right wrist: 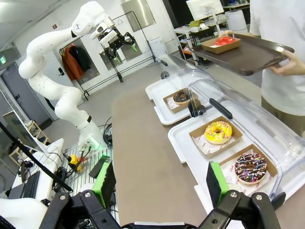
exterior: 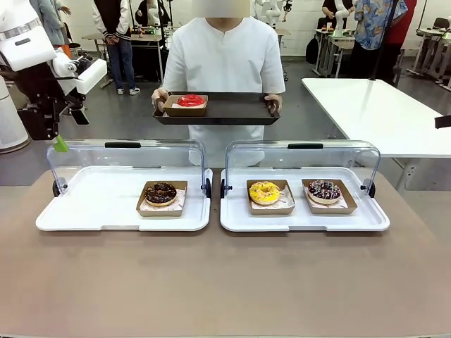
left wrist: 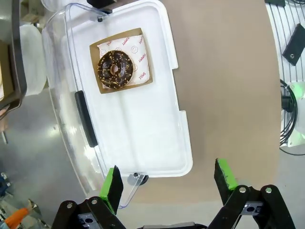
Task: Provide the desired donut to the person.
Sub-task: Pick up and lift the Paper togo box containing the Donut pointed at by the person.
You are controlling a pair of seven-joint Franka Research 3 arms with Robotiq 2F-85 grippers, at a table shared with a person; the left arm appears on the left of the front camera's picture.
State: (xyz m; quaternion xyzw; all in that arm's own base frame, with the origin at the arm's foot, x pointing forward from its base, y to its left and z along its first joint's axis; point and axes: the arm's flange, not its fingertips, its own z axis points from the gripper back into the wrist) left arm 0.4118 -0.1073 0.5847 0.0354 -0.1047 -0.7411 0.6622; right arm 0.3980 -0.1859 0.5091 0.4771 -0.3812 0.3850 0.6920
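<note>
Brown tabletop (exterior: 225, 282) fills the bottom half of the front view, and the person (exterior: 225, 56) in the white shirt stands at 12 o'clock on the far side. Two white trays sit side by side on the table, each with its clear lid swung up: the left tray (exterior: 91, 204) at about 9 o'clock and the right tray (exterior: 303, 220) at about 3. The person holds a dark serving tray (exterior: 225, 113) in both hands at chest height, over the far edge of the table.

Left gripper (left wrist: 167, 176) is up in the air at roughly 10 o'clock in the front view. Its own camera looks straight down on the hinge corner of the left tray, fingers spread wide with nothing between them. Right gripper (right wrist: 159, 179) is the same deal: pads well apart and empty, looking along the table over both white trays.

Donuts, each in a little cardboard box: the red donut (exterior: 190, 101) is on the person's dark tray, at its 9 o'clock end. The chocolate donut (exterior: 161, 193) sits at the 3 o'clock end of the left tray. The yellow donut (exterior: 264, 191) and sprinkled donut (exterior: 325, 189) are next to each other in the right tray.
</note>
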